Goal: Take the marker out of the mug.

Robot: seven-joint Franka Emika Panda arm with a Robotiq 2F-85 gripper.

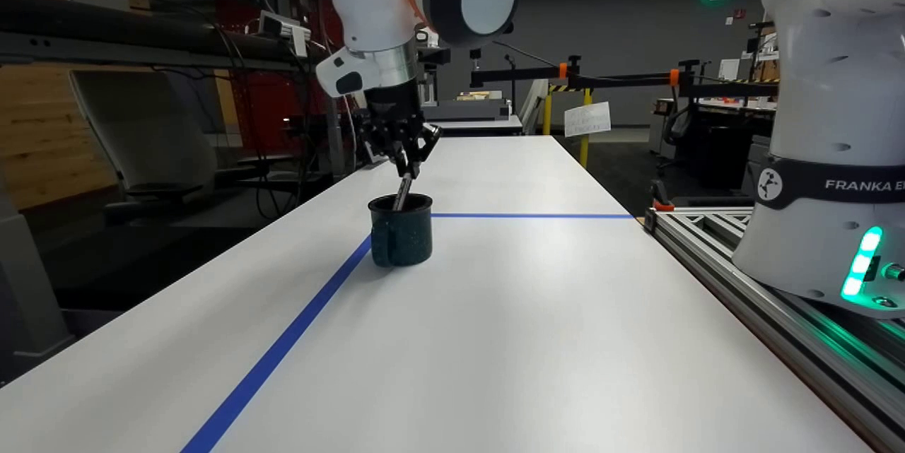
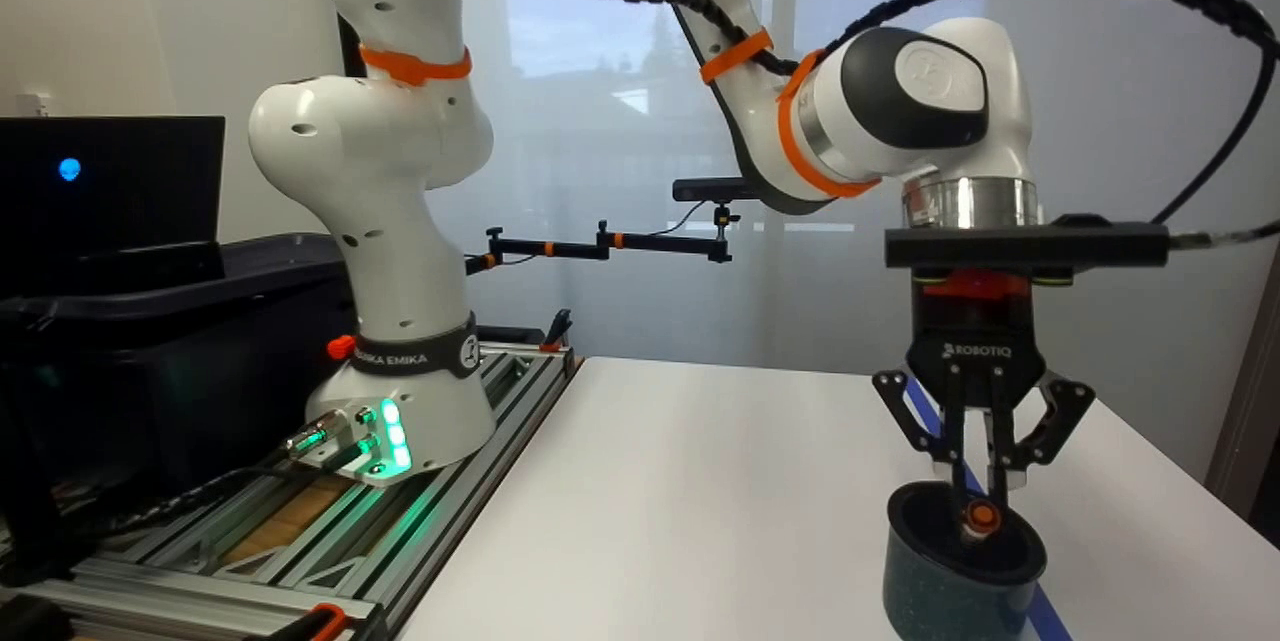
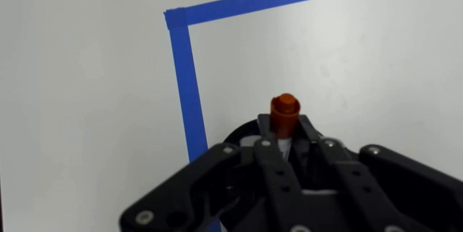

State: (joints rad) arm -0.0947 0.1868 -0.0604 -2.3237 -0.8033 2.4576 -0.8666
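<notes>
The marker [image 3: 285,118] stood tilted in the speckled dark teal mug [image 1: 403,237], its upper end above the rim in an exterior view and its lower part hidden inside. The pincer [image 2: 978,499] pointed down over the mug's mouth, its fingers drawn in and pinching the marker near its orange end. The mug sat upright on the white worktop [image 1: 537,326], just beside a strip of blue tape [image 3: 186,72]; whether the two touched could not be told.

Premises present as a robotics lab: Franka-branded arm [image 2: 370,151] on aluminium rails [image 2: 430,531], bench [image 1: 530,340] marked with blue tape [image 1: 291,333], jointed equipment boom [image 2: 660,243].
</notes>
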